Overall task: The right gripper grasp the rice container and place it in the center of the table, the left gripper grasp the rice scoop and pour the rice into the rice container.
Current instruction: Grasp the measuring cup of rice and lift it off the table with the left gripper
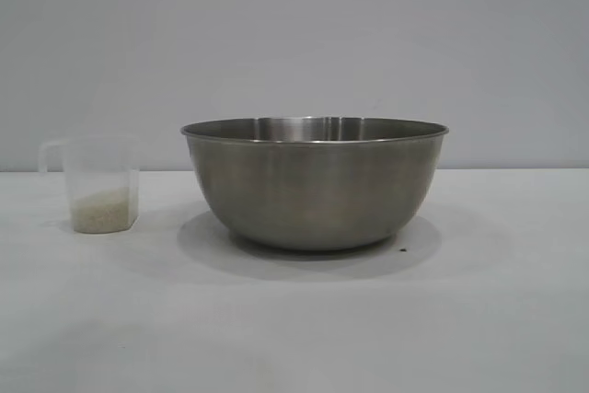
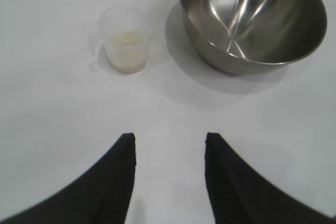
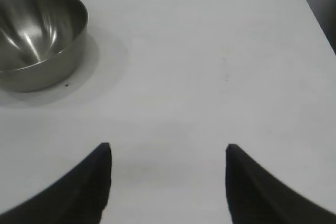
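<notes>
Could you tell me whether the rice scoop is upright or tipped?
Upright: the rice scoop stands on the table, with rice settled at its bottom.

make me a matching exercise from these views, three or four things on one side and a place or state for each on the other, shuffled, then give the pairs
Things
1. rice container
2. rice scoop
3. rice
4. left end effector

Places or states
A. a low off-white layer in the bottom of the plastic cup
B. open and empty, above the bare table, short of the cup
C. steel, upright and empty, mid-table
D. translucent, upright, apart from the bowl at its left in the exterior view

Pairs: 1-C, 2-D, 3-A, 4-B
</notes>
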